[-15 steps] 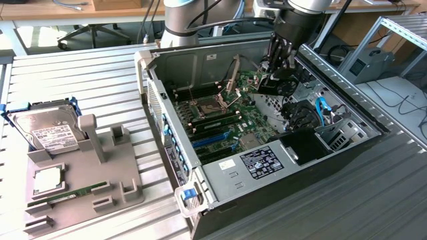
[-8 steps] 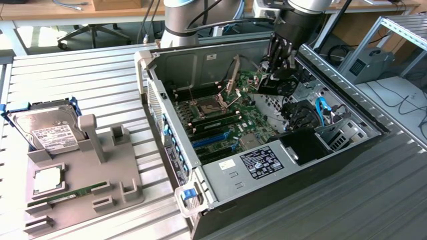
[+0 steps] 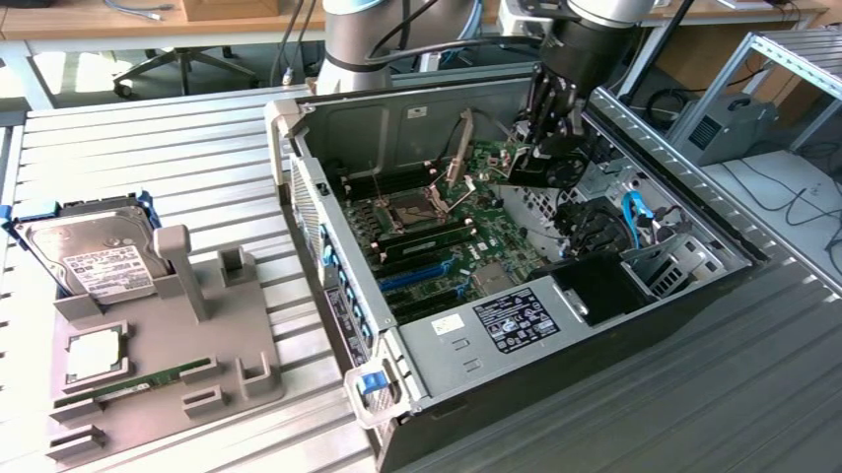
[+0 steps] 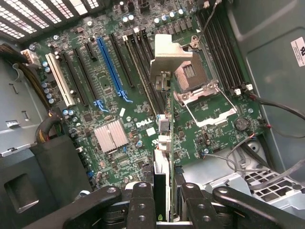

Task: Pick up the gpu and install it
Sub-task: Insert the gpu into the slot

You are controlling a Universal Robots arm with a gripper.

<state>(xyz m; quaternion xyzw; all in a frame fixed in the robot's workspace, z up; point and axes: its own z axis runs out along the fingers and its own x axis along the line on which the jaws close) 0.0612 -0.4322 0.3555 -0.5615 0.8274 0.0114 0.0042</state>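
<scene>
Gpu point(image 4: 164, 143) is held edge-on, clamped between the gripper point(image 4: 166, 193) fingers, inside the open computer case point(image 3: 435, 360), above the green motherboard point(image 4: 119, 95) toward the case's far corner in the exterior view. The carry-to-slot step is judged to be in hand, the card not yet seated. A square line-up of the thin card edge over one long, narrow plastic slot is called for; a silvery folded bracket point(image 4: 169, 55), a glossy blue slot point(image 4: 112, 71) and a ribbed metal heatsink point(image 4: 110, 135) are noted.

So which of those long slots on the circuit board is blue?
The blue slot, with black slots either side; a white slot sits nearby, the rest are black.
</scene>
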